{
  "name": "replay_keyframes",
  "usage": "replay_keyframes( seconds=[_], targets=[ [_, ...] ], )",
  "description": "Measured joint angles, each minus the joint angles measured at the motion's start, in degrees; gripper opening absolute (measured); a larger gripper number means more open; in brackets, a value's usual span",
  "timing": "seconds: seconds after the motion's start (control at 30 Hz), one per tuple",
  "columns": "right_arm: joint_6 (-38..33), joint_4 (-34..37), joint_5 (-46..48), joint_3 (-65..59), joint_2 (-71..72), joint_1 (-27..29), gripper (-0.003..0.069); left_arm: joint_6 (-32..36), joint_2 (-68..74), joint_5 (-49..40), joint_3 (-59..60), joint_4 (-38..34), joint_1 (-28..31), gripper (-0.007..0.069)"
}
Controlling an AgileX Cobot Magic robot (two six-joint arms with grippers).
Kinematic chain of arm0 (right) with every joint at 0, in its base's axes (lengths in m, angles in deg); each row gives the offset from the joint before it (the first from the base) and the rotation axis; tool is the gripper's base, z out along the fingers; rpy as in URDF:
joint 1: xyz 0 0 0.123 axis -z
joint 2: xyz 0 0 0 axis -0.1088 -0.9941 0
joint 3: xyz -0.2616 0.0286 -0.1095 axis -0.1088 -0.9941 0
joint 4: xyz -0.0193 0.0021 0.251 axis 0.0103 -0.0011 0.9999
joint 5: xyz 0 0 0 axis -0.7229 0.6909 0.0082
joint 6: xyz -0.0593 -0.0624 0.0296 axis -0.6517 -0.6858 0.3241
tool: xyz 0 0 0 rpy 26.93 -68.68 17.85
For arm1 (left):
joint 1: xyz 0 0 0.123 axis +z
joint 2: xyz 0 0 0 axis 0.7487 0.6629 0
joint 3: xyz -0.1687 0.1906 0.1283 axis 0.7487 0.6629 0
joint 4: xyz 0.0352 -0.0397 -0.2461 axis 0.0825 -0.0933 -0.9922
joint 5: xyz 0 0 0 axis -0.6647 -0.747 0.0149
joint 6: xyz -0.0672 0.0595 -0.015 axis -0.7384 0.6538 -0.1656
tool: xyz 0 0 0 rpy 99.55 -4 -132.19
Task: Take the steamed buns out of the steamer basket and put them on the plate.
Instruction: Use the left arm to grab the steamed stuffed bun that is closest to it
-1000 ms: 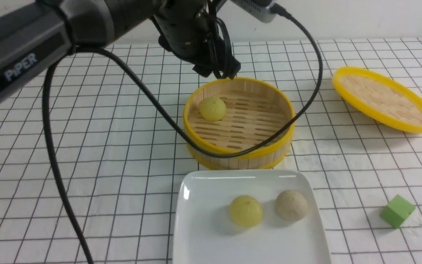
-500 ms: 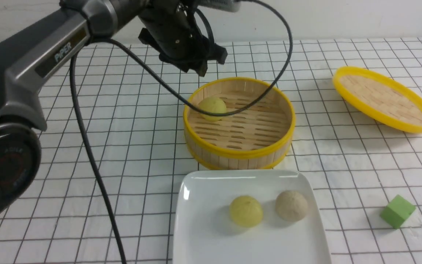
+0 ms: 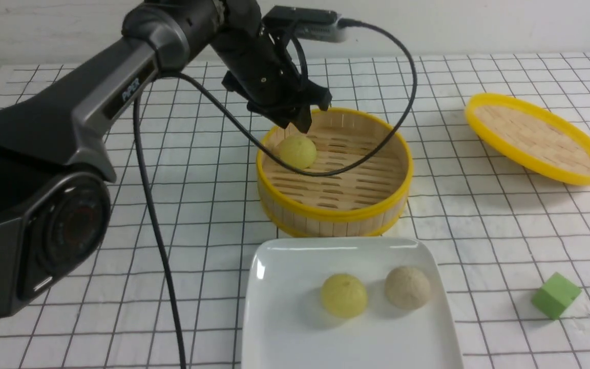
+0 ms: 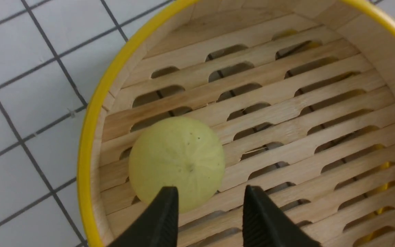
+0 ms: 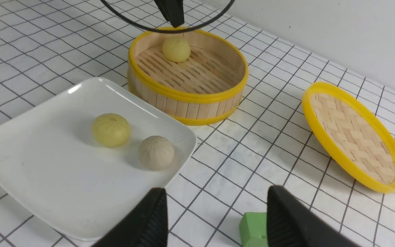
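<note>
Front view, nearest me: the plate [image 3: 285,328] already carries a yellow bun [image 3: 343,294] and a beige bun [image 3: 407,287], side by side but not touching. Off to the right lies a green cube [image 3: 555,294], which I leave alone. My right gripper [image 5: 214,219] hangs near that cube, jaws wide apart and empty. I judge it has no part in this pick.

Behind the plate stands the basket [image 3: 336,215]. The last bun [image 3: 297,151] sits on its slatted floor, close to the wall on the left side. Two of three are across, so this pick is the step in hand.

The left gripper [image 3: 300,120] hovers just above that bun, jaws parted with nothing between them. In the left wrist view one of the fingers [image 4: 165,219] overlaps the bun's edge, and the gap lies only partly over the bun.

Before descending I want to shift until the dome's centre sits in the gap, and spread the jaws wider if they will not clear it. The wall is near, so I would come straight down and watch the finger on that side. The bun looks soft, so a light squeeze low on its sides should do.

The arm's cable [image 3: 377,148] droops across the basket and could drag on the rim. Farthest off, the lid [image 3: 535,137] lies well clear.
</note>
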Motion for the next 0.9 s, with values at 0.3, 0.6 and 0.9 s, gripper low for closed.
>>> replay_keyframes(
  seconds=[0.3,0.6,0.9],
  targets=[
    [0.00,0.00,0.06,0.00,0.00,0.00,0.0399,3.10,1.55,0.96,0.00,-0.11,0.00,0.0292],
    [0.02,0.00,0.06,0.00,0.00,0.00,0.0399,4.51,2.64,2.53,-0.11,-0.05,0.00,0.0292],
    [0.02,0.00,0.06,0.00,0.00,0.00,0.0399,4.69,5.47,4.01,-0.13,1.34,0.00,0.0292]
  ],
)
